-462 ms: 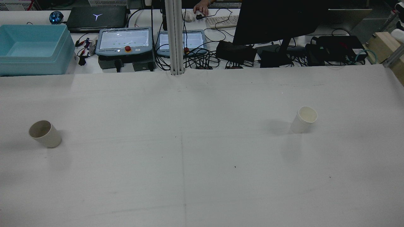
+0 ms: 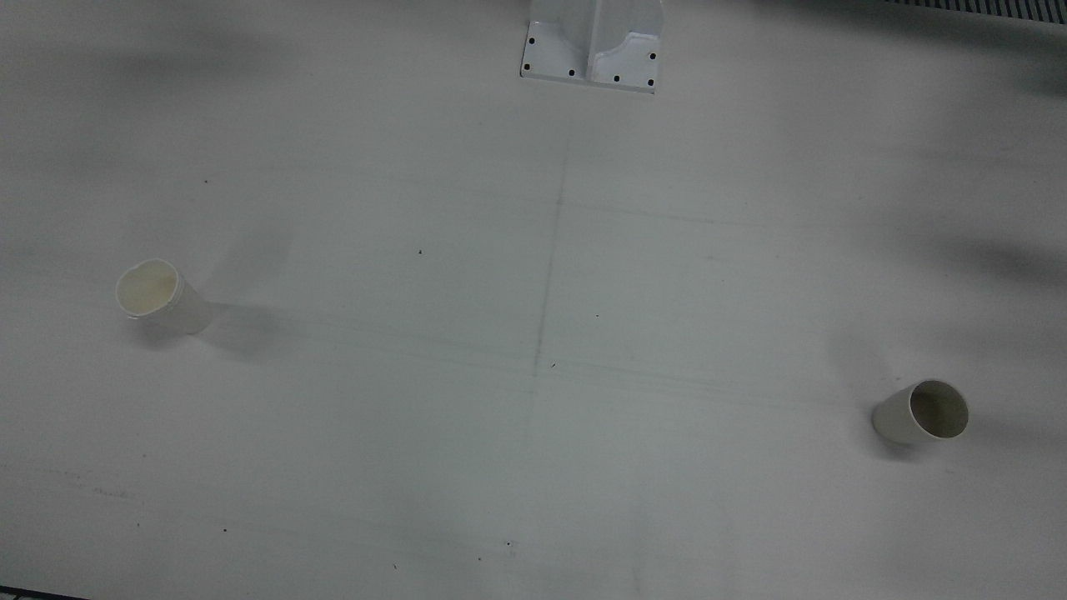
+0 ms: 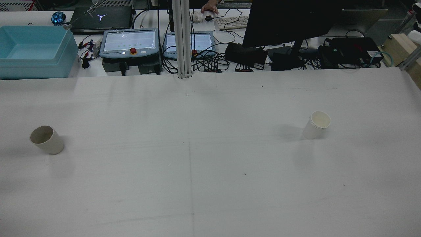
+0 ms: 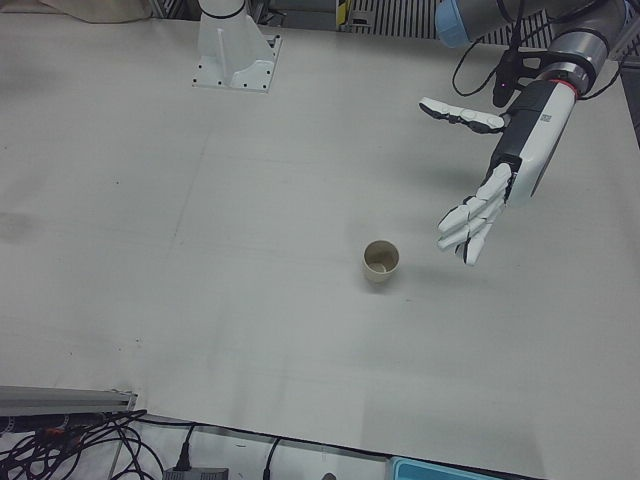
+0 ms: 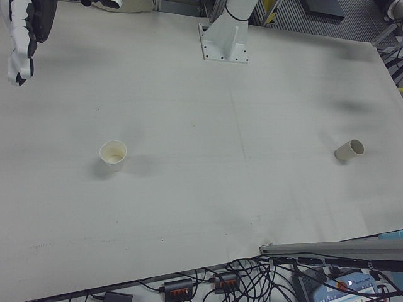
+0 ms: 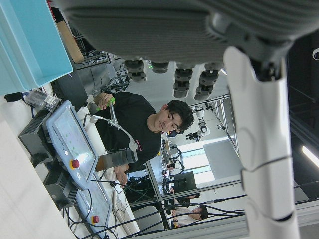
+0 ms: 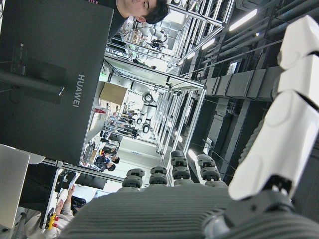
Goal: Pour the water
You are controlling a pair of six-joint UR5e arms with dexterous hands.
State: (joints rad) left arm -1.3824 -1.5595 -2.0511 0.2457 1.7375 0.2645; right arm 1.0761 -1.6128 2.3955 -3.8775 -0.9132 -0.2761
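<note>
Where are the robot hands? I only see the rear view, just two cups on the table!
Observer: The left robot hand hovers open, high above the table, well away from the grey-beige cup, not touching it.
Operator: And the other one?
Observer: The right robot hand hangs open, high over the table's far corner, well away from the white cup.
Operator: Is there water in my white cup?
Observer: Its inside looks yellowish in the front view, but whether that is water, I cannot tell.

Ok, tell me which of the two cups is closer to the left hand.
The beige cup, dark inside. It stands on the table, well below the open left hand; the white cup with the pale interior sits on the table's other half.
</note>
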